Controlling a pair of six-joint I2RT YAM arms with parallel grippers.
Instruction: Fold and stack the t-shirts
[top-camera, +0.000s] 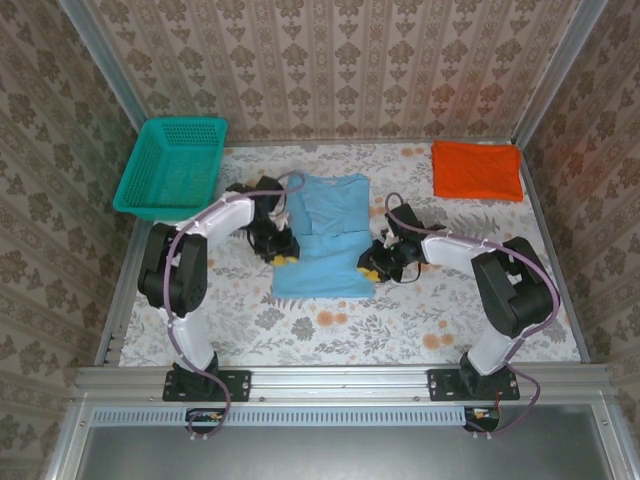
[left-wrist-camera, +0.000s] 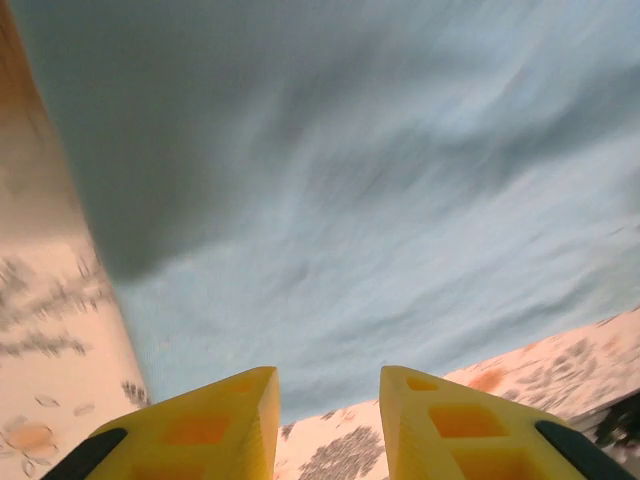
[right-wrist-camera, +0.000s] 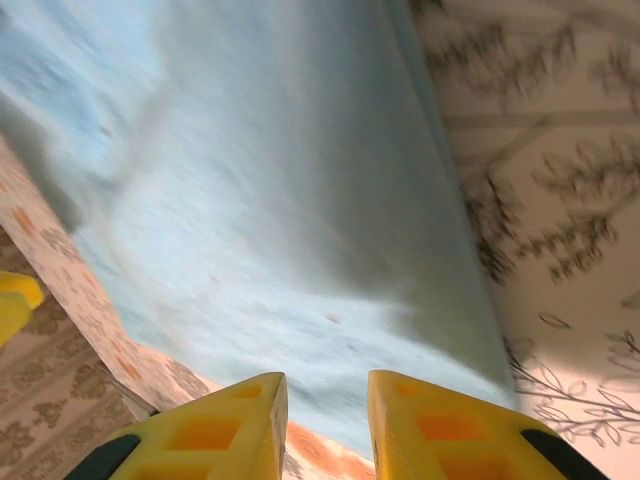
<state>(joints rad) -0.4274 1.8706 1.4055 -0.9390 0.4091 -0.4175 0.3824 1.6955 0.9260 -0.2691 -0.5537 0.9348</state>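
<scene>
The light blue t-shirt (top-camera: 325, 235) lies flat mid-table, its print hidden and its lower half doubled over into a thicker band. It spreads blurred across the left wrist view (left-wrist-camera: 380, 200) and the right wrist view (right-wrist-camera: 280, 200). My left gripper (top-camera: 283, 256) sits at the shirt's left edge, its yellow fingers (left-wrist-camera: 225, 415) apart with nothing between them (left-wrist-camera: 328, 385). At the shirt's right edge my right gripper (top-camera: 372, 268) also stands open (right-wrist-camera: 325, 385), with the cloth's edge just beyond the tips. The orange t-shirt (top-camera: 477, 170) lies folded at the back right.
A teal mesh basket (top-camera: 175, 165) stands at the back left corner. The floral tablecloth (top-camera: 420, 320) covers the table, with bare room along the front. Patterned walls close in the back and both sides.
</scene>
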